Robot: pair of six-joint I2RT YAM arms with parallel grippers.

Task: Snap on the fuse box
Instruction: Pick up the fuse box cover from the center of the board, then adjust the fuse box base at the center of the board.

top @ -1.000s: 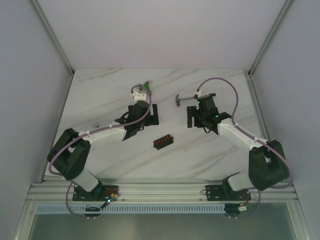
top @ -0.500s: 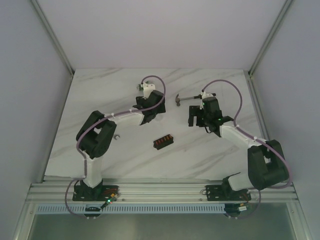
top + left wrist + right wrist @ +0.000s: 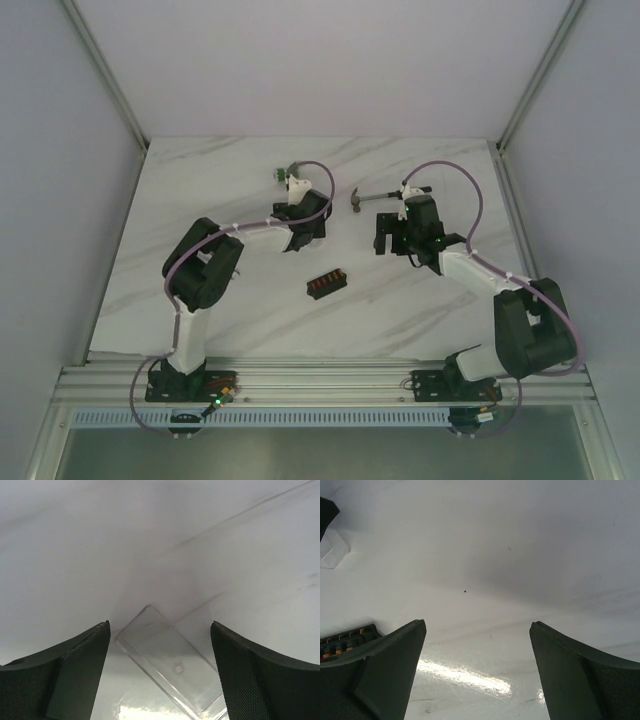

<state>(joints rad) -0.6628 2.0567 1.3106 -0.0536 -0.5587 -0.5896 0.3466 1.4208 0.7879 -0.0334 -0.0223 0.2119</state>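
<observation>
Top: above, behind arm bases (image 3: 182, 384), facing down on whole table (image 3: 190, 190).
Left wrist: close, low over table.
Right wrist: close; shares fuse box (image 3: 342, 641) with top.

A small hammer (image 3: 370, 197) lies on the white, grey-veined marble table (image 3: 200, 180) toward its far side, right of centre, head to the left. A clear plastic lid (image 3: 170, 662) lies flat on the tabletop, set at a slant, and a small green item (image 3: 275, 174) sits left of the hammer, well apart from it
</observation>
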